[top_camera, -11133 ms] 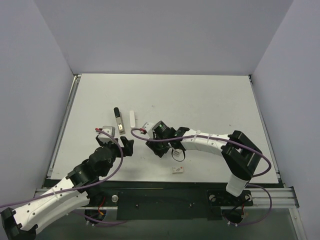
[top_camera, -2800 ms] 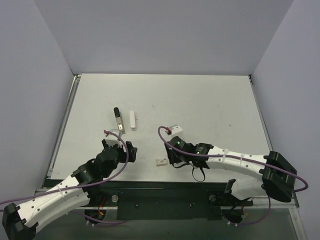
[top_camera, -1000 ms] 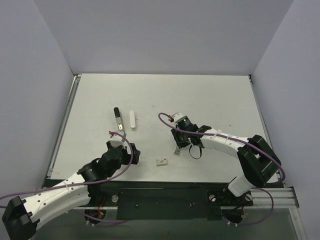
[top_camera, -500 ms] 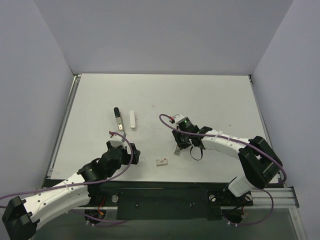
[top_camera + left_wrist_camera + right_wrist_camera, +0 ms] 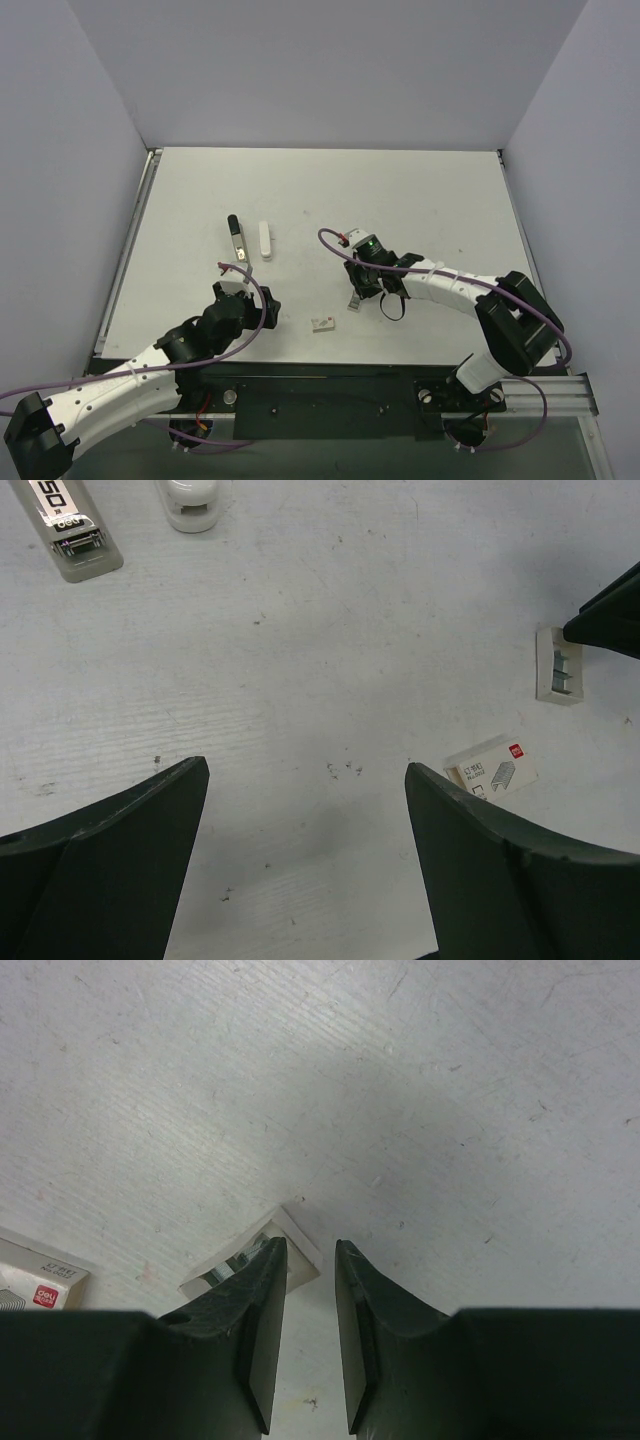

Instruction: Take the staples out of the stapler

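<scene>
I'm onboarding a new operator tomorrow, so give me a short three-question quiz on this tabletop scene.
1. In the top view, which lies further left: the black-and-silver stapler or the white plastic bar?
2. Which thing lies right at the tips of the right gripper? A) the stapler B) the small open white tray C) the bar
3. True or false: the left gripper is clamped on the bar.

Key: 1. the stapler. 2. B. 3. False: its fingers stand wide open over bare table, holding nothing.
</scene>
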